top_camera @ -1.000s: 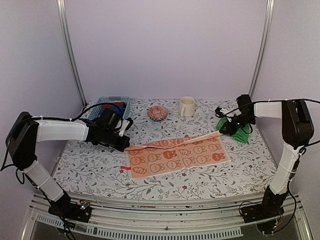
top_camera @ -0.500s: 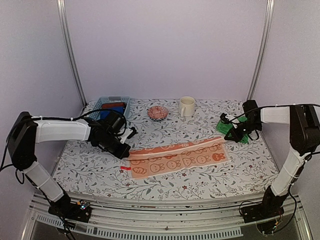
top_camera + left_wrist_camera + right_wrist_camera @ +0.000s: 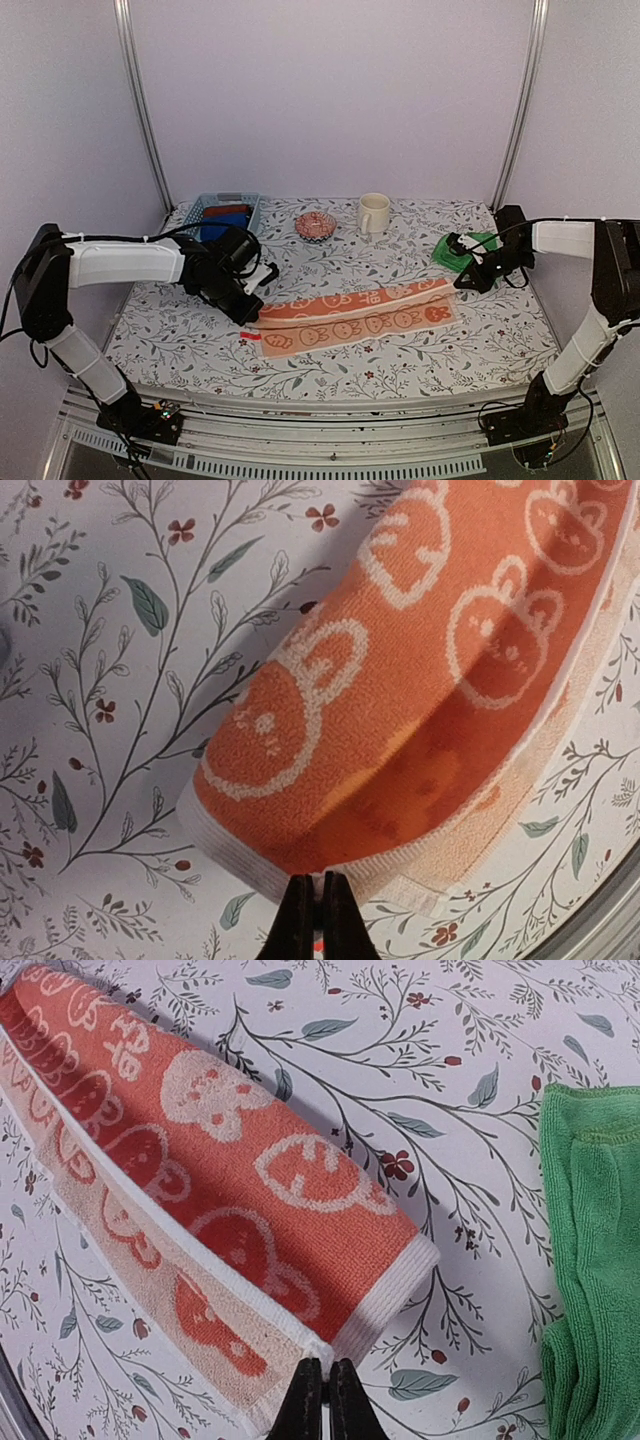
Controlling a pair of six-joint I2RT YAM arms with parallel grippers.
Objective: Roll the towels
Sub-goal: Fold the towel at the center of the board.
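Here we see the orange towel [image 3: 350, 315], printed with white rabbits and circles, lying as a long strip across the middle of the surface [image 3: 400, 368]. It is folded over lengthwise, and its right end sits a little farther back than its left.

The left claw [image 3: 249, 311] is down at the strip's left end. In the left wrist view its two dark fingers are pressed together on the pale-edged corner of the top layer, pinching it just above the flowered cloth of the surface. The right claw [image 3: 463, 283] is at the strip's right end. In the right wrist view its fingers are likewise pinched on the white-edged corner of the upper fold, with a paler layer of the same towel showing underneath on the near side.

The green towel [image 3: 462, 250] lies crumpled at the far right, just beyond the right claw and apart from the orange one.

Along the far edge of the surface we find a blue basket [image 3: 250, 205] on the left, holding blue and dark red cloth. A small patterned bowl [image 3: 314, 226] is near the centre and a cream mug [image 3: 373, 213] stands to its right. A small red mark [image 3: 251, 336] lies just near of the towel's left end.
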